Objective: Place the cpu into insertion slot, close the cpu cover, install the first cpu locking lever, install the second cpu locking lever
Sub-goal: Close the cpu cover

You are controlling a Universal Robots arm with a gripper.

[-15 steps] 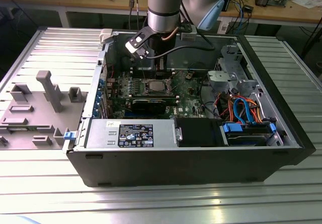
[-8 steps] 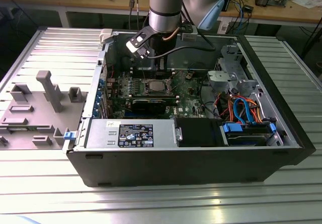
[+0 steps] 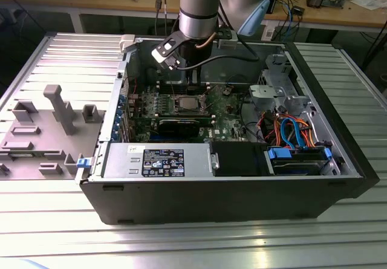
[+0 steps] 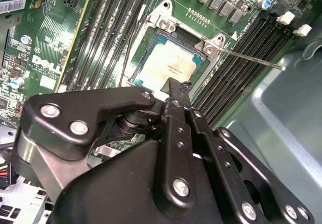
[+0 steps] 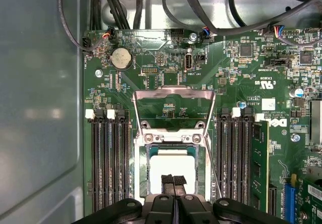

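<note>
1. Chip lies flat in the socket.
2. We see the cover swung open, clear of the chip.
3. Just above the chip, we find the gripper hovering, fingers pressed together, empty.

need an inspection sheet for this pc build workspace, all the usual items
surface: ribbed metal table under an open computer case
job's things: cpu lies in the insertion slot; cpu cover stands open; one locking lever sticks out free
clutter: grey fixture tray at the exterior view's left
grippers: gripper fingers shut, nothing held, over the cpu
cables: black leads along the board edge; orange and blue cables in the case
surroundings: wooden workbench behind
</note>
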